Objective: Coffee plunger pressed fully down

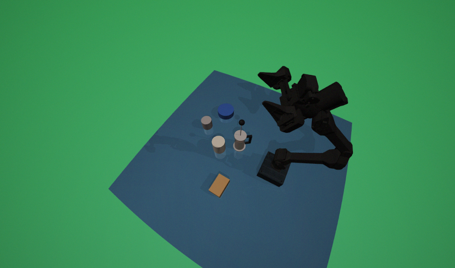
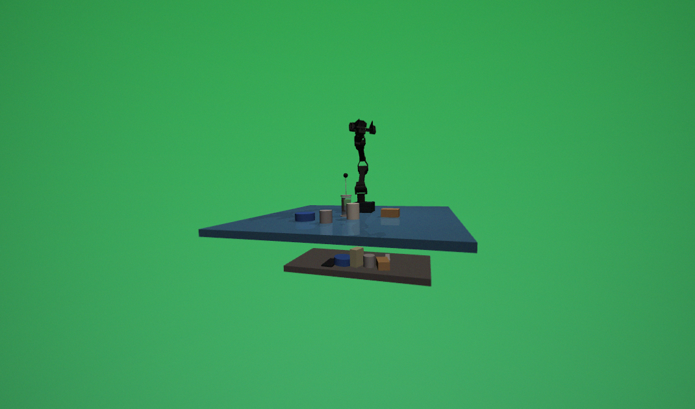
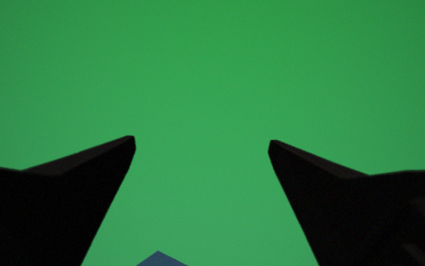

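Observation:
The coffee press (image 1: 239, 143) (image 2: 343, 204) stands upright on the blue table, its black handle on the right side in the top view. The plunger's black knob (image 1: 241, 122) (image 2: 345, 175) stands high above the lid on its thin rod, so the plunger is up. My gripper (image 1: 260, 88) (image 3: 204, 144) is wide open and empty. It is high above the table, well above the knob, and touches nothing. The wrist view shows both fingers, green background and one corner of the table, but not the press.
A cream cylinder (image 1: 218, 141) (image 2: 353, 211) stands close beside the press. A grey-brown cylinder (image 1: 206, 123) (image 2: 325, 216) and a blue disc (image 1: 226, 110) (image 2: 304, 216) are farther off. An orange block (image 1: 219, 185) (image 2: 390, 212) lies on the table. A lower brown shelf (image 2: 413, 267) holds several objects.

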You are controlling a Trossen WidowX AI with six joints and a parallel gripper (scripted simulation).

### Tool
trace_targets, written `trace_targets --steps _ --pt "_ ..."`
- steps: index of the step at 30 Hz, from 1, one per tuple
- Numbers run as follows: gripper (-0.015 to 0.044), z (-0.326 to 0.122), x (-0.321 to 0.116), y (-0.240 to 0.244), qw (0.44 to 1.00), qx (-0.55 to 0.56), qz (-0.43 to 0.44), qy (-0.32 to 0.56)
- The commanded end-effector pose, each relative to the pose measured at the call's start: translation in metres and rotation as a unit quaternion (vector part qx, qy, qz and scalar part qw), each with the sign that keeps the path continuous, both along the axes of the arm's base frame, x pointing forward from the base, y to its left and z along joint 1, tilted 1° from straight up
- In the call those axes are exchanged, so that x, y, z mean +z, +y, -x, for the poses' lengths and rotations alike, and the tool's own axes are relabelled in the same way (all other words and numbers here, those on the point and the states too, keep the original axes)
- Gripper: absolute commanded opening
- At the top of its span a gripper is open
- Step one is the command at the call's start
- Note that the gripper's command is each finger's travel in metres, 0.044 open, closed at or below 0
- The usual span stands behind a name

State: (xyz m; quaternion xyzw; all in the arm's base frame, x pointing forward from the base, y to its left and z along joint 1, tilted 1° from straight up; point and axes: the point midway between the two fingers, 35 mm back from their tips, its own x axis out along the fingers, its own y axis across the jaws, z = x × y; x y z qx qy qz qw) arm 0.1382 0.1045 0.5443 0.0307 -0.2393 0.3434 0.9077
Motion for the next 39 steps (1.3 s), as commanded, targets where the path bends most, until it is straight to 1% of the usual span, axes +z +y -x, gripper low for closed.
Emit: trace_targets --steps 1,4,7,12,15,19,26,39 --pt "0.044 -0.044 -0.059 -0.015 0.988 -0.085 0.023 0.128" --pt "0.044 -0.065 -0.103 -0.031 0.965 -0.146 0.043 0.215" --pt "0.044 -0.077 -0.149 -0.05 0.93 -0.206 0.066 0.298" --pt "0.044 -0.076 -0.217 -0.082 0.856 -0.289 0.108 0.415" --pt "0.044 -0.07 -0.243 -0.094 0.821 -0.316 0.129 0.458" --pt "0.044 -0.07 -0.254 -0.093 0.819 -0.315 0.132 0.461" --pt "0.044 -0.071 -0.304 -0.09 0.822 -0.308 0.137 0.459" --pt "0.044 -0.082 -0.309 -0.09 0.822 -0.309 0.136 0.459"
